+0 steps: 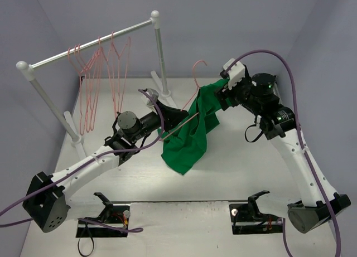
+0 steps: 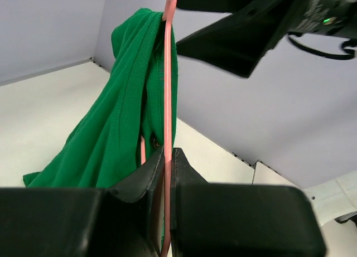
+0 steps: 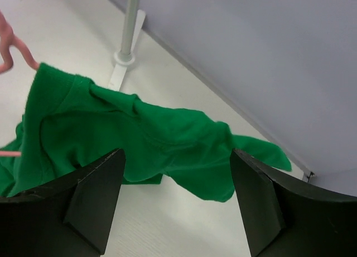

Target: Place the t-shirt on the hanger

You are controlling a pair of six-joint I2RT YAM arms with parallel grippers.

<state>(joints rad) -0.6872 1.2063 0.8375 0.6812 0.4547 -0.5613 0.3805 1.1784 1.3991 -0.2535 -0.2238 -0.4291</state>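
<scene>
The green t-shirt (image 1: 192, 131) hangs draped over a pink wire hanger (image 1: 196, 73) held up above the table. The hanger's hook sticks out above the cloth. My left gripper (image 1: 170, 115) is shut on the hanger's wire, seen in the left wrist view (image 2: 167, 156) with the wire (image 2: 168, 73) running up between the jaws and the shirt (image 2: 120, 123) draped beside it. My right gripper (image 1: 221, 88) is at the shirt's upper right edge. Its jaws stand wide open (image 3: 175, 154) and empty, with the shirt (image 3: 139, 134) just beyond them.
A white rack bar (image 1: 95, 42) on two posts stands at the back left with several more pink hangers (image 1: 92, 84) on it. One rack post and its foot (image 3: 129, 28) are near the shirt. Grey walls close in the table's back and sides.
</scene>
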